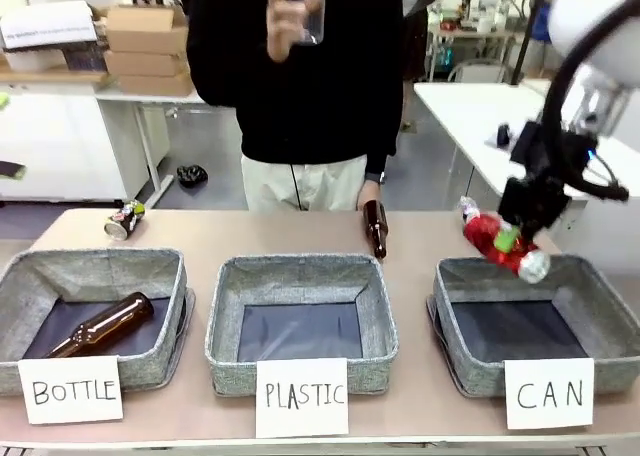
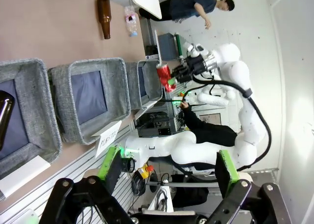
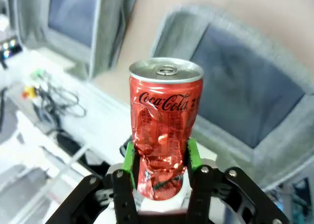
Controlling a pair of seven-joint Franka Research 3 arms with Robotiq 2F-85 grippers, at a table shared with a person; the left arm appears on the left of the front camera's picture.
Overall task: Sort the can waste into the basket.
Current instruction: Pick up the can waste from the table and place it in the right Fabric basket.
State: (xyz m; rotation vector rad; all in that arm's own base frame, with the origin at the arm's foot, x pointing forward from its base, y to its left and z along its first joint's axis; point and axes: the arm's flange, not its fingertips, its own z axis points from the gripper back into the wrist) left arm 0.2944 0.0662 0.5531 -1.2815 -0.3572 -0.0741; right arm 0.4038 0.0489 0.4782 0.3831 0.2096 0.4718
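Note:
My right gripper (image 1: 512,238) is shut on a dented red can (image 1: 500,241) with silver ends. It holds the can tilted in the air over the back left rim of the grey basket (image 1: 455,316) signed "CAN". In the right wrist view the green pads (image 3: 128,157) squeeze the red can (image 3: 164,121), and the basket (image 3: 294,145) lies beyond it. A crushed dark can (image 1: 125,219) lies on the table at the far left. My left gripper (image 2: 167,170) stands open with nothing in it, and it faces the red can (image 2: 164,76) from afar.
Grey baskets signed "BOTTLE" (image 1: 20,286) and "PLASTIC" (image 1: 225,326) stand left of the CAN basket. One brown bottle (image 1: 100,326) lies in the BOTTLE basket. A person's hand rests on another brown bottle (image 1: 375,228) at mid-table. A small plastic bottle (image 1: 466,208) lies behind the held can.

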